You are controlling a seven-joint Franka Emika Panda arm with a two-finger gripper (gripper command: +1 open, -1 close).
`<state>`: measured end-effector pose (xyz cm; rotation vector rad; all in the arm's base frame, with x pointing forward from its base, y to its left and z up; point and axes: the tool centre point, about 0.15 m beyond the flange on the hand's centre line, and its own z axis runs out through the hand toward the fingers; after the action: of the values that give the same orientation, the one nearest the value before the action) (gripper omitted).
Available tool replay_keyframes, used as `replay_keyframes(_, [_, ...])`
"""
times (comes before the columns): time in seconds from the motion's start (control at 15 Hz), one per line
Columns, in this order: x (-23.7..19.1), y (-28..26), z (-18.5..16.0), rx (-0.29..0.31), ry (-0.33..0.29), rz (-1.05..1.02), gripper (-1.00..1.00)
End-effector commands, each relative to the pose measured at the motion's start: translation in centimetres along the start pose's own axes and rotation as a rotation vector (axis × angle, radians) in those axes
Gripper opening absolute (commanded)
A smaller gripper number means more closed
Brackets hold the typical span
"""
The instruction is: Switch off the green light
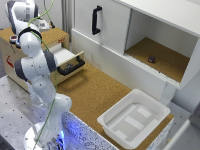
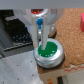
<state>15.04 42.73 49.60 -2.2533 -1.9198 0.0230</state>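
From where I stood, the arm [image 1: 37,75] rose at the exterior view's left, its base on the perforated metal surface, its white links stacked upward and then folded back over the wooden cabinet [image 1: 20,47] in the far left corner. A drawer [image 1: 70,64] with a black handle stood pulled out beside it. Further right lay the cork-topped bench [image 1: 92,92], then a white tub [image 1: 135,117], and behind these a white cupboard [image 1: 165,47] with a small dark object on its open shelf. The tool itself I could not make out in that view.

The wrist view showed it better: the tool [image 2: 42,36] hung straight down over the green light [image 2: 48,51], a round green cap in a silver ring. The fingers [image 2: 45,36] appeared drawn close together, holding nothing, their tips touching or just above the cap; I could not tell which.

The cap looked hard, smooth and fixed in place. I judged it was a thing to be pressed at its middle, not gripped, and that a short, firm downward push would do.
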Motion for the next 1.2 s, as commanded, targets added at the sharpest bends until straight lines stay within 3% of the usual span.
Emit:
replay_keyframes(0.0, [1.0, 0.4, 3.0, 0.028, 0.036, -0.033, -1.00])
replay_keyframes(0.67, [1.5, 2.9, 8.6, -0.011, 0.024, 0.074, -1.00])
replay_keyframes(0.8, [0.1, 0.2, 2.6, -0.027, 0.147, 0.074, -1.00])
replay_keyframes(0.87, [-0.6, -1.5, -1.1, -0.049, 0.173, 0.064, -1.00])
replay_keyframes(0.93, [-1.0, -2.8, -3.9, -0.069, 0.118, 0.064, 1.00])
replay_keyframes(1.07, [-2.8, -4.0, -7.2, -0.124, 0.112, 0.071, 1.00])
replay_keyframes(1.13, [-3.8, -3.6, -7.5, -0.098, 0.135, 0.086, 1.00])
